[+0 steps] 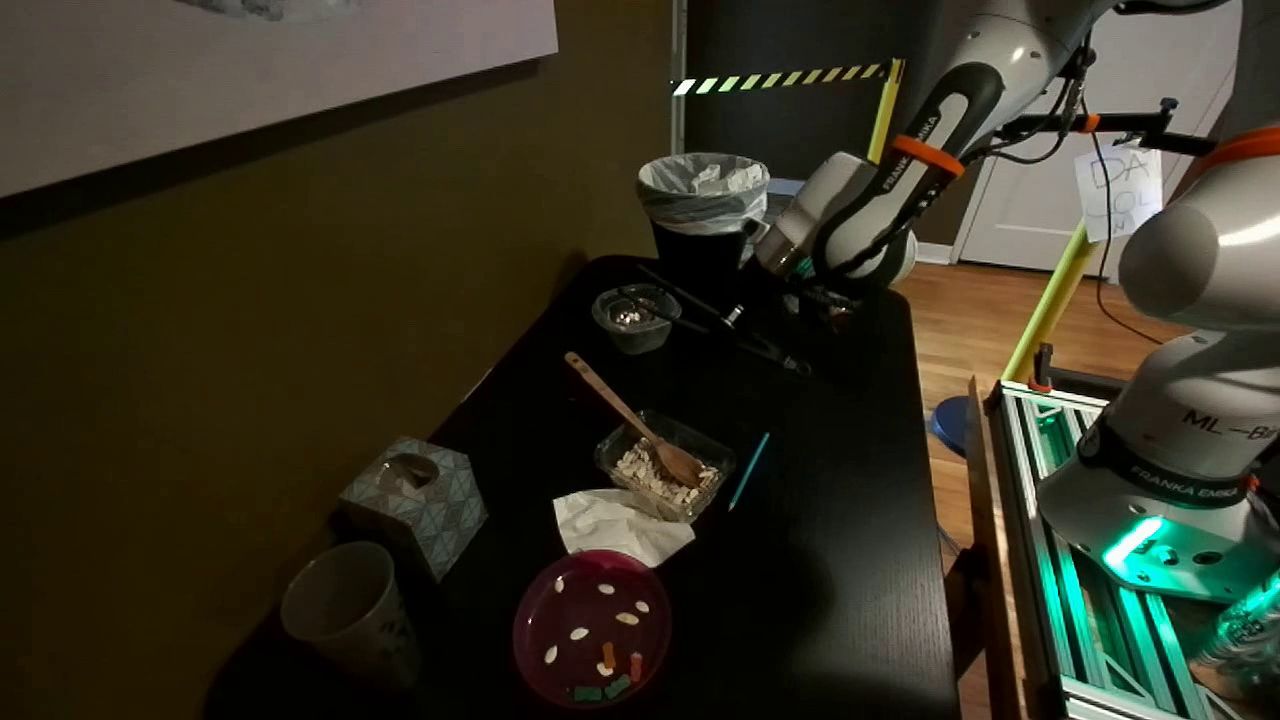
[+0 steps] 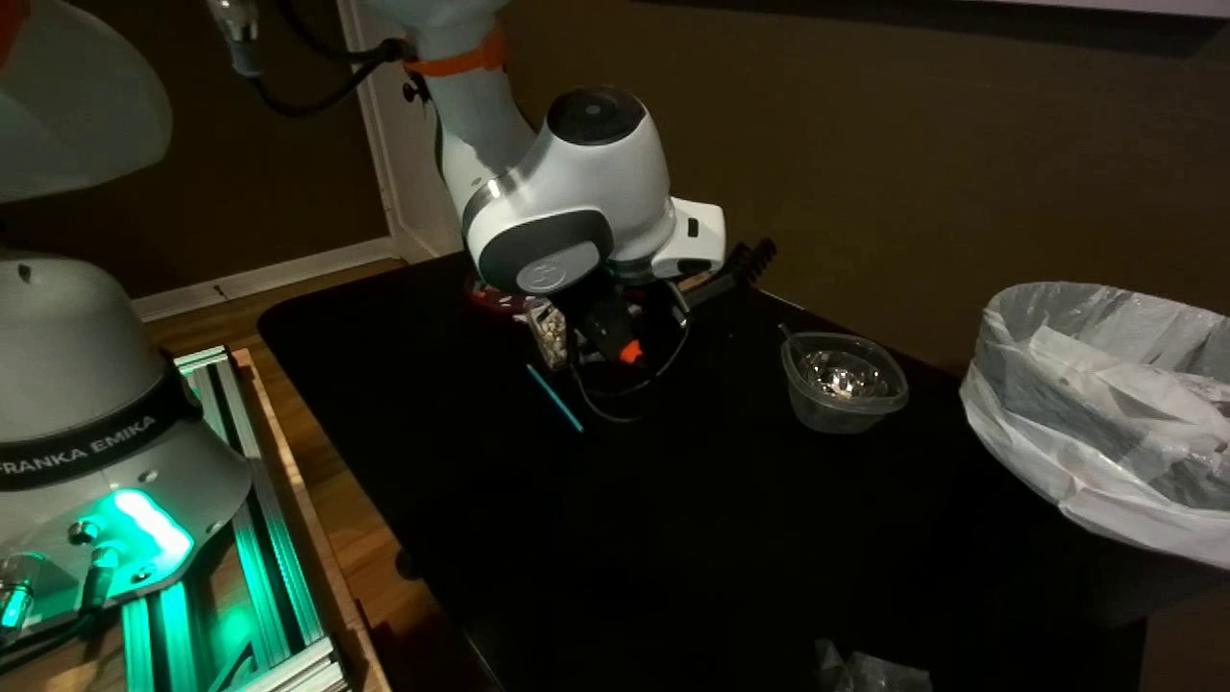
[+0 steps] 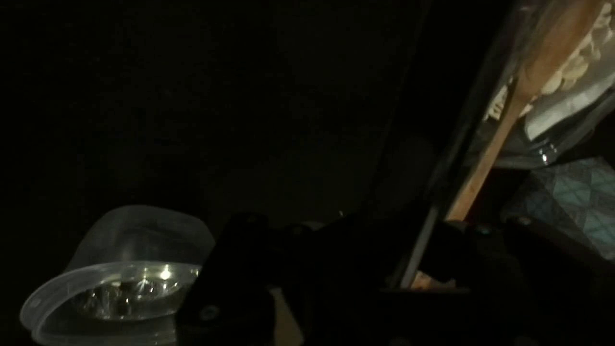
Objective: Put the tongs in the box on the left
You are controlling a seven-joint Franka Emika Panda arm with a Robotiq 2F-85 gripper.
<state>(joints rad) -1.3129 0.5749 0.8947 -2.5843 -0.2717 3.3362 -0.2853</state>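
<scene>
The tongs (image 2: pixel 732 274) are raised above the table (image 2: pixel 673 538), lying across the gripper (image 3: pixel 365 240) with their long axis toward the wall (image 2: pixel 913 173), toothed end foremost; in the wrist view they slant much like the wooden spoon (image 3: pixel 502 125). The gripper seems clamped on them, though darkness hides the contact; nothing else looks held in any of the 3 views.

"FRANKA EMIKA", "ML" on robot base (image 1: pixel 1175 450); "FRANK" on arm (image 1: pixel 950 120); "DA" on paper (image 1: pixel 1135 195).

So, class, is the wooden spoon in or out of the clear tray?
Partly in: the wooden spoon has its head on the pale pieces inside the clear tray, its handle past the rim.
</scene>
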